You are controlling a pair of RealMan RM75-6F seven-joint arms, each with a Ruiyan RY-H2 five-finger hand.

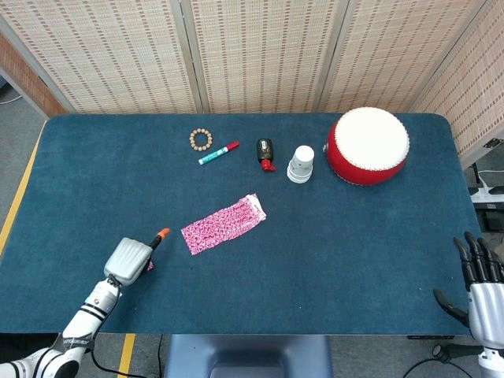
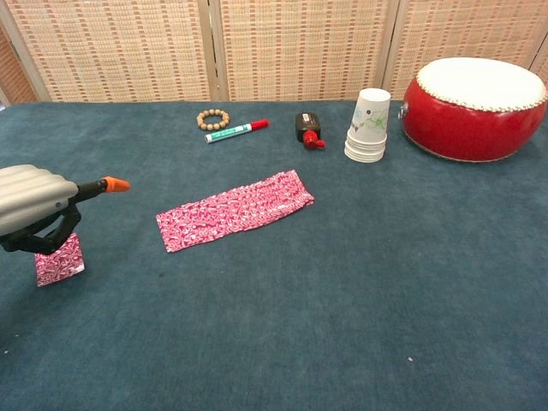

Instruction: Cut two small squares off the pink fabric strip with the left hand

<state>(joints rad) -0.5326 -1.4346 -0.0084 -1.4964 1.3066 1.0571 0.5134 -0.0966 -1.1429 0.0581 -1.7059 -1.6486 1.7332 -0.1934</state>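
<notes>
The pink fabric strip [image 1: 224, 224] [image 2: 235, 208] lies flat in the middle of the blue table. One small cut pink square [image 2: 58, 259] lies apart to its left; in the head view it [image 1: 149, 265] peeks out beside my left hand. My left hand [image 1: 130, 260] [image 2: 34, 205] grips a cutter with an orange tip [image 1: 161, 234] [image 2: 112, 183], held above the cloth and pointing toward the strip's left end, a short gap away. My right hand [image 1: 480, 276] stays off the table's right front corner, fingers apart, holding nothing.
Along the far side lie a bead bracelet [image 1: 201, 139], a red-capped marker [image 1: 218, 153], a small black and red object [image 1: 265, 153], a stack of paper cups [image 1: 300, 164] and a red drum [image 1: 368, 145].
</notes>
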